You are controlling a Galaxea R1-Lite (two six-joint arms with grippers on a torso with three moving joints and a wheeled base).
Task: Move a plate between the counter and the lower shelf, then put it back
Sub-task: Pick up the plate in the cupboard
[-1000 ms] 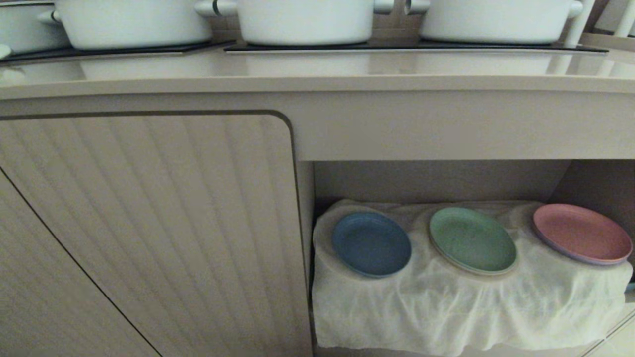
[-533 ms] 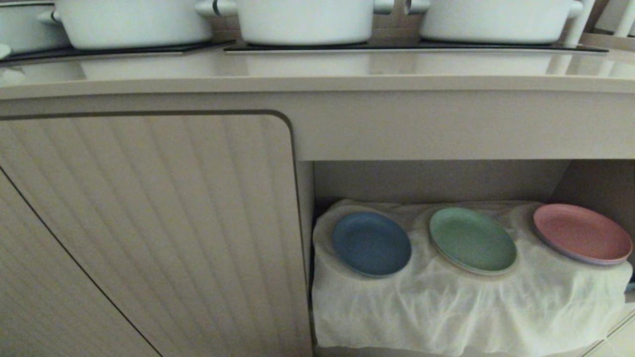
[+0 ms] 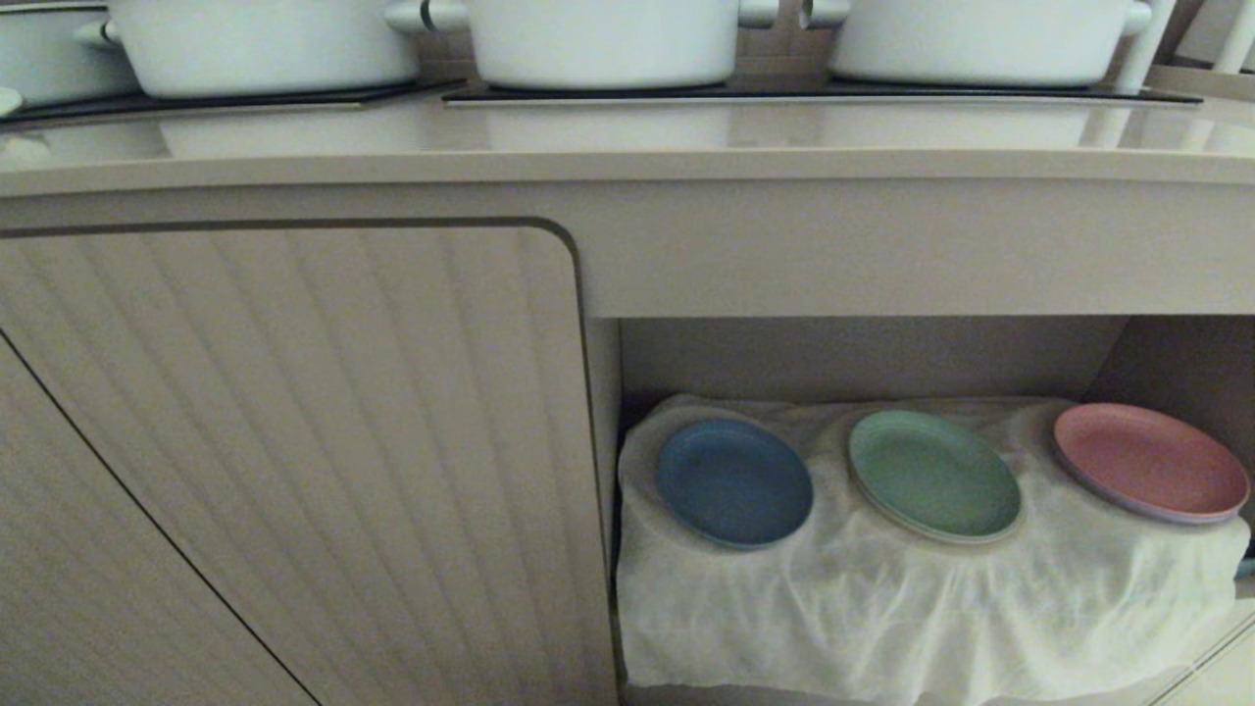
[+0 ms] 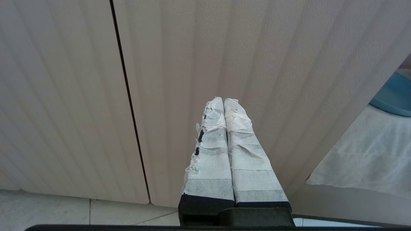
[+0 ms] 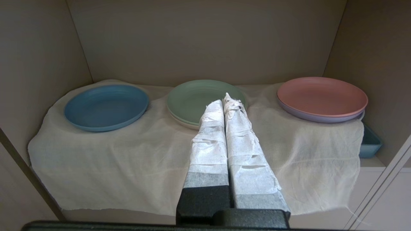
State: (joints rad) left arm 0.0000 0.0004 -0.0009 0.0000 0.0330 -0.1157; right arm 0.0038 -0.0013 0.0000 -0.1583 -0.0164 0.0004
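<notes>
We're looking at the plate (image 3: 733, 482), the light-blue one, lying flat on the white cloth (image 3: 882, 608) that covers the floor of the lower shelf (image 3: 863, 358); it's the leftmost of three, just beside the recess's left wall. To its right sits the green plate (image 3: 934, 475), with a paler plate edge peeking out beneath it, and further right the pink plate (image 3: 1149, 461) on top of a lilac one. The three are apart, none touching. We can read no brand, label or writing anywhere.

The right gripper (image 5: 228, 98) hangs in front of the shelf, its tape-wrapped fingers pressed together and empty, pointing toward the green plate's front rim; whether the tips touch that rim we can't tell. The left gripper (image 4: 223, 100) is likewise closed on nothing, facing the ribbed cabinet door (image 3: 294, 461), with only a sliver of the blue plate showing at the frame's edge there.

Above us runs the worktop (image 3: 627, 147), carrying white pots (image 3: 603, 39) on black cooktop panels (image 3: 824, 93), the pots cut off at the top. A teal tray (image 5: 369, 142) is half hidden behind the cloth's right end.
</notes>
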